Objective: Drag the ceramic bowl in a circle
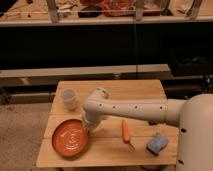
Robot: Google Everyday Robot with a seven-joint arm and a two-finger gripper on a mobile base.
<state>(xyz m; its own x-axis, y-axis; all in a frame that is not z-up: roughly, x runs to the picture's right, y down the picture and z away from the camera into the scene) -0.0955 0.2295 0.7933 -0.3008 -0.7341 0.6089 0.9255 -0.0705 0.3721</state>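
The ceramic bowl (70, 138) is wide, shallow and orange-red with pale ring marks inside. It sits at the front left of the wooden table (140, 90). My white arm reaches in from the right and bends down at the bowl's right rim. The gripper (88, 127) points down at that rim, at or just inside the bowl's upper right edge. Its tips are hidden behind the wrist and the rim.
A small translucent plastic cup (68, 98) stands behind the bowl at the table's left. An orange carrot (126, 133) lies right of the bowl. A blue sponge (157, 144) lies near the front right corner. Dark shelving stands behind the table.
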